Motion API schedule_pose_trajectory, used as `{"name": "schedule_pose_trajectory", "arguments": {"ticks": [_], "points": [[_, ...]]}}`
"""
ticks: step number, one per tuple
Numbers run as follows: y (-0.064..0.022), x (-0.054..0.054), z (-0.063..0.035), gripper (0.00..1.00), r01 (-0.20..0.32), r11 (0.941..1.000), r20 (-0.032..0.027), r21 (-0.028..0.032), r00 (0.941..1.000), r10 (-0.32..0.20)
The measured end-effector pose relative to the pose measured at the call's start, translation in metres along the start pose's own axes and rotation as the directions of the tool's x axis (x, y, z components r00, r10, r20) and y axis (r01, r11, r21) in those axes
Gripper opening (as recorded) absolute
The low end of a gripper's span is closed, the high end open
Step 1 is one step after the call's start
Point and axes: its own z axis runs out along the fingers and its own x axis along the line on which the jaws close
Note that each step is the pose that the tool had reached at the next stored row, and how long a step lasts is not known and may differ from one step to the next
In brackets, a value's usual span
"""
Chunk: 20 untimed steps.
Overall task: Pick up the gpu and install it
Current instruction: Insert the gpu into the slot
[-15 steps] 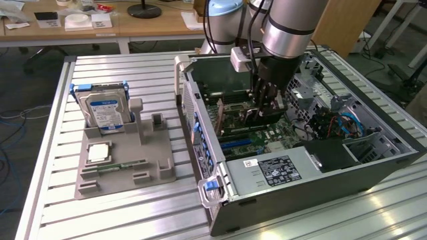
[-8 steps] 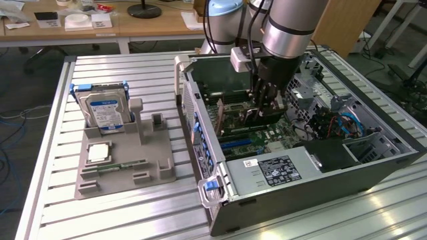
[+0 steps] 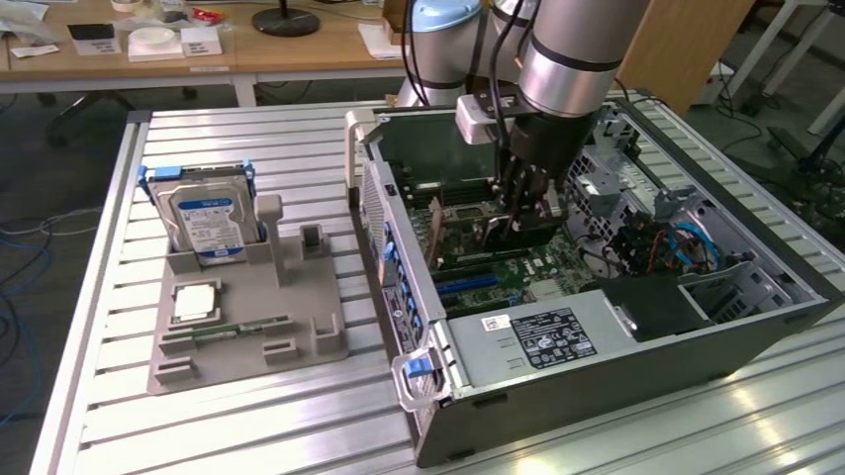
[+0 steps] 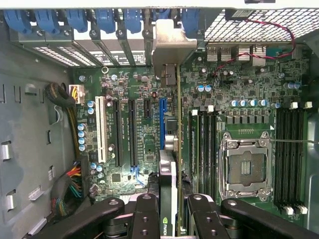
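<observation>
My gripper (image 3: 525, 220) reaches down inside the open computer case (image 3: 739, 327) and is shut on the gpu (image 3: 517, 233). In the wrist view the gpu (image 4: 169, 149) stands edge-on between the two black fingers (image 4: 144, 214), a thin card with its silvery metal bracket (image 4: 172, 47) at the far end near the case's rear slots. The card hangs over the green motherboard (image 4: 134, 99), lined up along the blue expansion slot (image 4: 162, 122). I cannot tell whether its lower edge touches the slot.
Memory slots (image 4: 204, 144) and the bare CPU socket (image 4: 246, 169) lie just beside the card. Cable bundles (image 4: 75, 181) crowd one case wall. Outside the case, a grey holder (image 3: 244, 327) carries a silver hard drive (image 3: 209, 223) and a green memory stick (image 3: 241, 327).
</observation>
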Motion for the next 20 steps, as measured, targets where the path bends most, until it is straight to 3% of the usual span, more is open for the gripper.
{"name": "schedule_pose_trajectory", "arguments": {"ticks": [20], "points": [[0.001,0.005,0.0115,0.27,0.0,1.0,-0.0006,-0.0003,1.0,0.0]]}}
